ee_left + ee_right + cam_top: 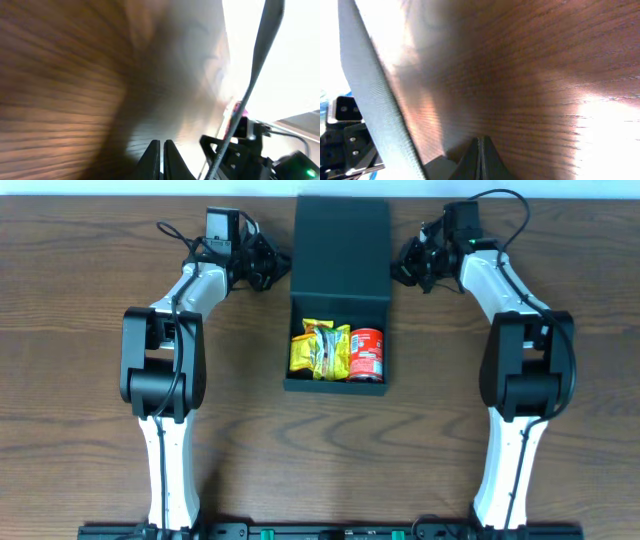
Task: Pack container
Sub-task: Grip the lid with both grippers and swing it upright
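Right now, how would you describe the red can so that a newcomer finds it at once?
Find the dark square container in the middle of the wooden table, its lid flipped open. Inside, at its right end, lies the red can, the only round red item, beside the yellow snack packets.

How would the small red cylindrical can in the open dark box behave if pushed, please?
The small red cylindrical can seems to lie on its side, so it would probably roll. The dark teal-black square box and yellow snack packets flank it, likely limiting that. It looks rigid.
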`<state>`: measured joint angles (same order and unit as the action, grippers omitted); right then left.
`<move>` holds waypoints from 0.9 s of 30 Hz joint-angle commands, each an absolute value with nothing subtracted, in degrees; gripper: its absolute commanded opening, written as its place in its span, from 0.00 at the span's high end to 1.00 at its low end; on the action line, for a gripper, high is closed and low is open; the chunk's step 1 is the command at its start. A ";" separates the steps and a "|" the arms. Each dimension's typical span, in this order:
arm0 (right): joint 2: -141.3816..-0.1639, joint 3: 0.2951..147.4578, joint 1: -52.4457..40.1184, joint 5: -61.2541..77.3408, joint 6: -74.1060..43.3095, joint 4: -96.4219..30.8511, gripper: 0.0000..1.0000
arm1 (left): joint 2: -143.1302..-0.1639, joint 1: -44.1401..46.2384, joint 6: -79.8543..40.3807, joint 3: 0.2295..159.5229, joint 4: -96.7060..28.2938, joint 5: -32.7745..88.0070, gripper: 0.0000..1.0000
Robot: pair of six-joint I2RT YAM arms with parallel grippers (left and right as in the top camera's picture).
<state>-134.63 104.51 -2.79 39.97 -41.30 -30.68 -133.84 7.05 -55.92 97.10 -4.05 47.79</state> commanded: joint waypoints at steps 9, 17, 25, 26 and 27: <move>-135.13 104.57 -2.70 53.93 -45.28 -26.72 0.99 | -134.26 8.86 -60.47 97.67 4.49 58.50 0.94; -135.13 104.62 -1.69 59.59 -48.25 -22.90 0.99 | -134.26 8.34 -60.97 97.67 7.57 62.61 0.94; -135.13 104.64 0.10 65.17 -49.74 -22.92 0.98 | -134.26 6.11 -63.94 97.67 14.76 70.63 0.94; -135.13 104.64 0.32 65.76 -49.71 -22.92 0.98 | -134.26 5.76 -64.23 97.67 15.42 71.68 0.94; -135.13 104.64 0.58 66.78 -49.74 -22.92 0.98 | -134.26 5.37 -64.34 97.67 15.75 72.71 0.94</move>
<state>-134.63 104.47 -0.62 62.30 -48.84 -22.96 -133.86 6.39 -63.24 97.10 15.03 67.26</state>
